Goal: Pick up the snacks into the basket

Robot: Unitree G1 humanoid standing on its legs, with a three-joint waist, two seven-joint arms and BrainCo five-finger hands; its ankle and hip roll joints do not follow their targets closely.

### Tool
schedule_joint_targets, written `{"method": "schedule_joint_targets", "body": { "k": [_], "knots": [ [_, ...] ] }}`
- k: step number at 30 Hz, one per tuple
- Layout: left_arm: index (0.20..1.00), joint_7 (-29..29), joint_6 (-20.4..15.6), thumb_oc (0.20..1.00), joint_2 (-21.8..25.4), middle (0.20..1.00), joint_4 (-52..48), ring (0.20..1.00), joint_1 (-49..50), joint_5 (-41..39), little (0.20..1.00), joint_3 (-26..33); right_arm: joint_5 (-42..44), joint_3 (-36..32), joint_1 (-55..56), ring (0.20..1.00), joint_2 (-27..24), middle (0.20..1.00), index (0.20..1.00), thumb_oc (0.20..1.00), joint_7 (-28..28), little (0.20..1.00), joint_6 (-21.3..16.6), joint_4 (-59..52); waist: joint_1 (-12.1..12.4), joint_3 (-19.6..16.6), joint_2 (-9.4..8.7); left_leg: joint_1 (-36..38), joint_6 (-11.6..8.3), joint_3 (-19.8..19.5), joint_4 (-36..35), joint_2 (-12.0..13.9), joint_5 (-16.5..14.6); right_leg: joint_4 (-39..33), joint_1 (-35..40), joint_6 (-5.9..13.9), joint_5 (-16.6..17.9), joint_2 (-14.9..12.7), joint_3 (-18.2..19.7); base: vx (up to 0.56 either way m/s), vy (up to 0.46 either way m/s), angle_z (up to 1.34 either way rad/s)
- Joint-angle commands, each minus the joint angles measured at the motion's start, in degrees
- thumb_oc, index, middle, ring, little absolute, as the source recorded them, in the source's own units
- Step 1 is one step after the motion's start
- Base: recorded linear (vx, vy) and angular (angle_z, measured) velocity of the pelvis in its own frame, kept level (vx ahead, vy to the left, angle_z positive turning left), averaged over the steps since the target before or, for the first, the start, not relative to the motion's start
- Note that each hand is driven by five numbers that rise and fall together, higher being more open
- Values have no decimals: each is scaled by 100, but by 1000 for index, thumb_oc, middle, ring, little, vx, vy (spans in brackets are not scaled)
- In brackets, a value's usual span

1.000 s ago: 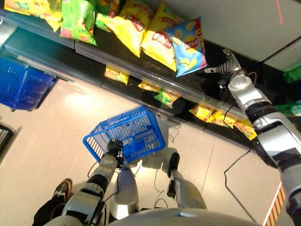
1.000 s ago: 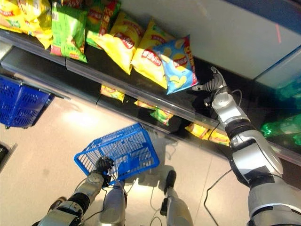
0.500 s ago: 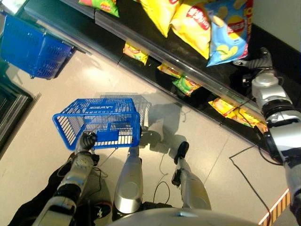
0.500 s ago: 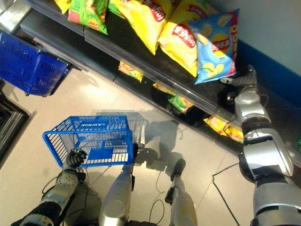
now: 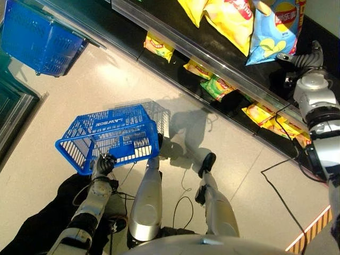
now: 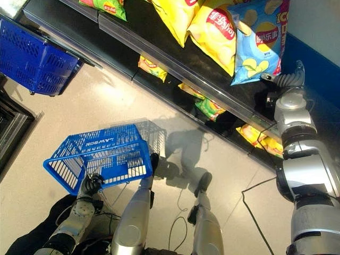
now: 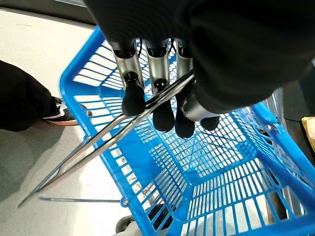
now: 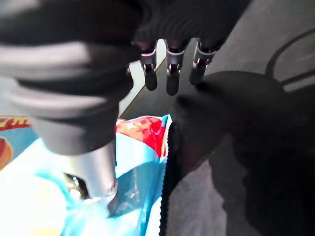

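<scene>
While L hand [image 7: 162, 105] fingers curl round basket [image 7: 206, 182] handle, R hand [image 8: 170, 73] fingers hang open by blue bag [image 8: 133, 162].

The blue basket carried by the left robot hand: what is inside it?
Nothing can be seen inside the blue basket; only floor shows through its mesh. The left robot hand covers a small part.
</scene>
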Motion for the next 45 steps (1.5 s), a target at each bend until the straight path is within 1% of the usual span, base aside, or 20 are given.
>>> {"method": "schedule_joint_targets", "body": {
  "k": [1, 2, 4, 9, 11, 14, 21, 24, 28, 29, 31, 36, 42, 45],
  "knots": [
    [200, -47, 17, 200, 118, 200, -25, 200, 293, 221, 200, -591, 421, 344, -377, 1000, -97, 1000, 1000, 1000, 550, 1000, -182, -379, 239, 182, 230, -146, 90, 77, -200, -466, -30, 30, 12, 672, 210, -442, 89, 0, 0, 0],
    [200, -112, -7, 200, 157, 200, -9, 200, 246, 219, 200, -617, 477, 464, -404, 1000, -109, 1000, 1000, 1000, 808, 1000, -148, -359, 247, 182, 243, -157, 67, 79, -204, -465, -26, 30, 1, 677, 210, -455, 59, 0, 0, 0],
    [200, -159, -17, 200, 201, 200, 6, 200, 200, 220, 200, -662, 498, 587, -522, 1000, -161, 1000, 1000, 1000, 925, 1000, -130, -303, 255, 182, 248, -166, 52, 79, -209, -459, -21, 30, 0, 682, 208, -464, 34, 5, -15, 0],
    [200, -201, -14, 200, 248, 200, -57, 200, 181, 265, 200, -729, 332, 929, -837, 1000, -248, 1000, 1000, 1000, 1000, 1000, -137, -358, 237, 183, 231, -203, 24, 79, -213, -433, 2, 30, -30, 695, 218, -451, -14, 3, -15, 1],
    [200, -225, -12, 200, 275, 200, -55, 200, 153, 289, 200, -782, 197, 1178, -1057, 1000, -287, 1000, 1000, 1000, 1071, 1000, -132, -422, 224, 183, 181, -209, 12, 76, -214, -411, 8, 30, -29, 701, 224, -441, -38, 3, -19, 1],
    [200, -236, -2, 200, 305, 200, -6, 200, 89, 295, 200, -838, 141, 1440, -1345, 1000, -253, 1000, 1000, 1000, 1096, 1000, -136, -422, 207, 183, 146, -217, 7, 48, -212, -394, 19, 30, -28, 694, 221, -429, -51, 1, -11, 0],
    [200, -273, 30, 200, 343, 200, 190, 200, -71, 313, 200, -958, 36, 1817, -1647, 1000, -139, 1000, 1000, 1000, 1190, 1000, -134, -595, 220, 183, 73, -224, -1, -16, -218, -381, 24, 30, 10, 700, 213, -427, -122, 10, -29, 4],
    [200, -262, 28, 200, 331, 200, 283, 200, -144, 312, 200, -1013, 128, 1818, -1789, 1000, -60, 1000, 1000, 1000, 1107, 1000, -148, -569, 216, 183, 61, -230, -10, -21, -218, -386, 26, 30, 20, 712, 217, -437, -147, 9, -8, 8],
    [200, -228, 44, 200, 285, 200, 328, 200, -116, 293, 200, -1009, 301, 1514, -1738, 1000, 187, 1000, 1000, 1000, 811, 1000, -235, -588, 235, 182, 68, -215, -1, -26, -218, -409, 8, 30, 48, 714, 212, -444, -166, 10, -1, 4],
    [200, -209, 54, 200, 266, 200, 341, 200, -109, 290, 200, -1009, 317, 1395, -1652, 489, 278, 489, 489, 489, 716, 489, -267, -632, 237, 178, 79, -211, 1, -28, -218, -407, 6, 30, 58, 713, 209, -453, -176, 0, 0, 0],
    [200, -198, 68, 200, 239, 200, 361, 200, -114, 320, 200, -1020, 223, 1241, -1521, 200, 408, 200, 200, 200, 602, 200, -293, -651, 247, 167, 110, -209, 3, -41, -218, -412, 3, 30, 75, 717, 200, -465, -190, 0, 0, 0],
    [200, -178, 78, 200, 207, 200, 421, 200, -127, 358, 200, -1051, 83, 908, -1174, 200, 550, 200, 200, 200, 451, 200, -317, -539, 285, 126, 192, -213, 7, -86, -218, -441, -6, 30, 113, 723, 182, -503, -258, -2, 0, 1],
    [200, -180, 80, 200, 168, 200, 392, 200, -95, 404, 200, -1049, 212, 388, -575, 200, 605, 200, 200, 200, 360, 200, -338, -447, 296, 98, 299, -143, 12, -107, -218, -479, -36, 30, 175, 721, 167, -536, -285, -16, 14, 6],
    [200, -192, 78, 200, 150, 200, 384, 200, -68, 406, 200, -1021, 297, 161, -274, 200, 622, 200, 200, 200, 331, 200, -358, -439, 258, 93, 346, -91, 19, -89, -218, -492, -53, 30, 196, 712, 171, -549, -265, -25, 11, 6]
  ]
}}
